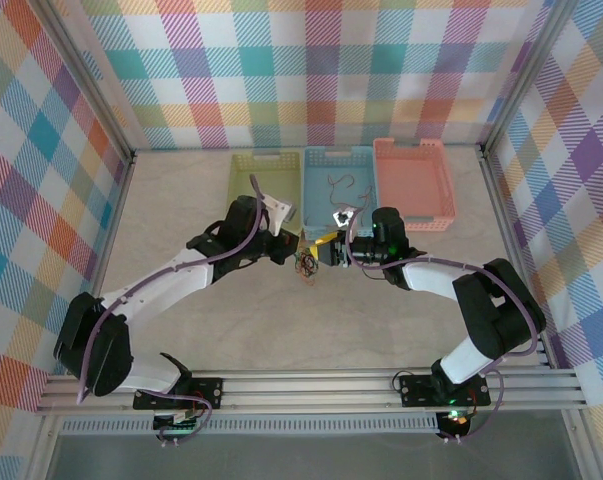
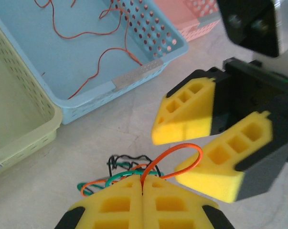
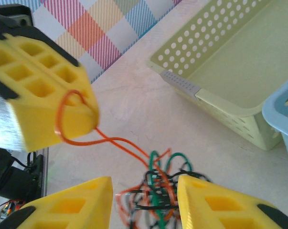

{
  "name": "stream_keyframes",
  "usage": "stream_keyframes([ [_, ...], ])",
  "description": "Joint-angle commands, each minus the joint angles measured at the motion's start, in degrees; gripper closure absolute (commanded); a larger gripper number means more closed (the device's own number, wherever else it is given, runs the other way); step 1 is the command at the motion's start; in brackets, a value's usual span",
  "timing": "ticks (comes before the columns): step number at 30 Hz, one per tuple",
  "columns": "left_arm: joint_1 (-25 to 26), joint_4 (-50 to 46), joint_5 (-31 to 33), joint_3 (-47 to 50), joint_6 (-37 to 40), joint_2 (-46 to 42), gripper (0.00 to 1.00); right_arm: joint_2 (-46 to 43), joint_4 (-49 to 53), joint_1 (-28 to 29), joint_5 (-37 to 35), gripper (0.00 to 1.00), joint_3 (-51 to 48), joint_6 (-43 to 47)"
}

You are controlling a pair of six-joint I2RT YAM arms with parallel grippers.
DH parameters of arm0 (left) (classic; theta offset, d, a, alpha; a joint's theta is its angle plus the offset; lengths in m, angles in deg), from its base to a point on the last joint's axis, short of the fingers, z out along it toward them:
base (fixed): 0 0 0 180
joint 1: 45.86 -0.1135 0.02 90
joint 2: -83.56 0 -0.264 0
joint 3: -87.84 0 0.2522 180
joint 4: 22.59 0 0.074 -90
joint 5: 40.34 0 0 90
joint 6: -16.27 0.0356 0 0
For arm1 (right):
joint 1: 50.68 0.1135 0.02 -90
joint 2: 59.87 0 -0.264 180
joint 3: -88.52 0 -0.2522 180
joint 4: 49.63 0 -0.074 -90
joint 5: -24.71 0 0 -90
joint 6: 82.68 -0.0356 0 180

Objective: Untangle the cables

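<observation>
The left gripper [image 2: 142,202] was seen with its 2 yellow fingers pressed together, an orange strand [image 2: 182,151] pinched in the seam between them and bowed into a loop just beyond the tips. The right gripper [image 3: 144,202] was held with its fingers apart and nothing between the pads. The tangle [image 3: 158,193] of orange, green and dark cables was found hanging in the air between the 2 grippers, just in front of the blue basket [image 1: 339,185].

From the right wrist, the pinched strand was seen to run from the left gripper at upper left down to the tangle at lower centre, so its long axis was laid across the gap between the tools. The tangle was placed below the right gripper's spread fingers, which made that arm the nearer for a hold on the knot. Whether those fingertips were touching the wires could not be told, as the lower edge of the view was blurred.
</observation>
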Motion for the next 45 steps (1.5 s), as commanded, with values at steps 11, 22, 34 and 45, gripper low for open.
stream_keyframes([
  [11, 3.2, -4.3, -3.1, -2.0, -8.1, -2.7, 1.0, -2.7, -10.6, 4.0, -1.3, 0.52, -4.4, 7.5],
  [22, 6.0, -5.9, -3.2, -2.9, -10.9, -4.3, 1.0, -2.3, -9.3, 5.5, -8.0, 0.63, -4.4, 10.5],
  [34, 6.3, -10.9, -5.0, -5.9, -15.1, -10.9, 1.0, -0.9, -5.5, 5.5, -9.1, 0.75, -2.6, 11.2],
  [45, 6.2, -14.7, -2.2, -9.9, -16.1, -17.0, 1.0, 0.4, -0.9, 5.5, -9.0, 0.78, -0.7, 11.7],
])
